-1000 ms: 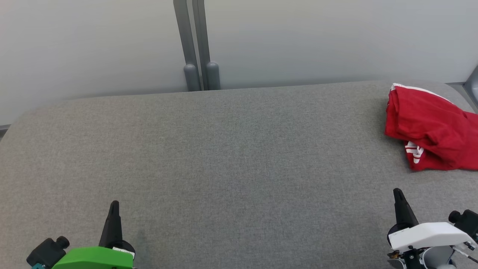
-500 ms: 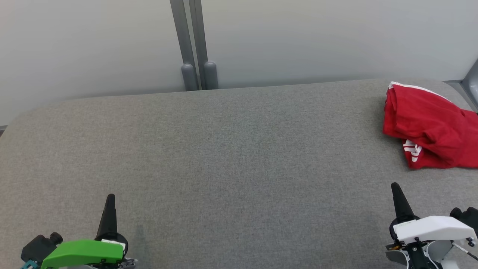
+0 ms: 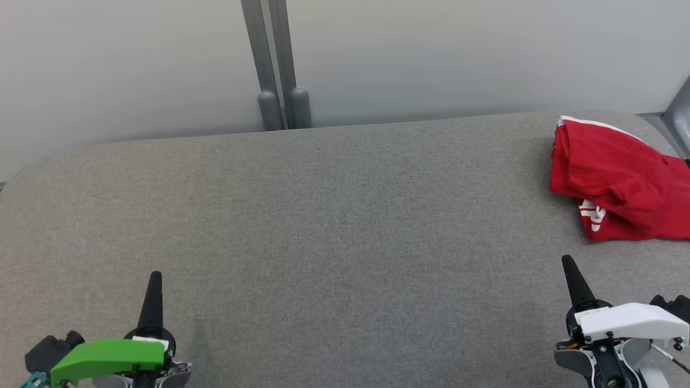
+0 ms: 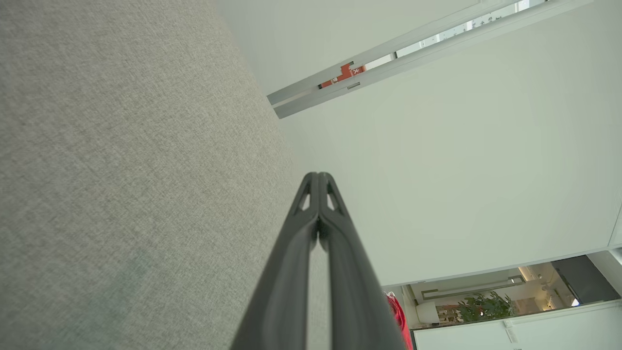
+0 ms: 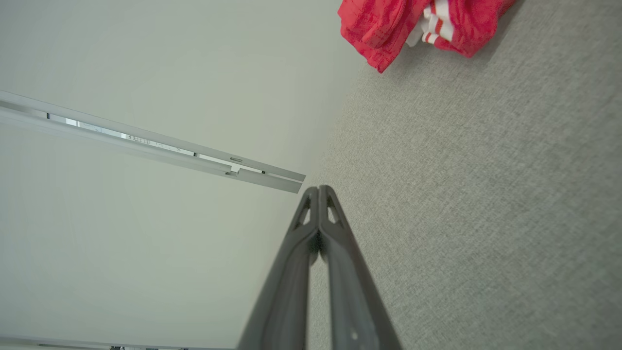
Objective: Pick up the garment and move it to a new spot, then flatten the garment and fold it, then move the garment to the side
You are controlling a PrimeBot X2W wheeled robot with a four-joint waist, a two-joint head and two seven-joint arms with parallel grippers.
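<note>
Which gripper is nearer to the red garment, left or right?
Right. The right gripper is below the red garment in the head view, not touching it. The left gripper is far off at the lower left, across the grey surface.

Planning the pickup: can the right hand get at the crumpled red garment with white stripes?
Probably yes: only bare grey fabric surface lies between the shut right hand and the crumpled red garment.

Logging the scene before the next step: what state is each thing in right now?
garment: bunched up, not flat, lying at the table's far right, held by nothing.
left claw: shut, empty, far from the garment.
right claw: shut, empty, near the garment but apart from it.
</note>
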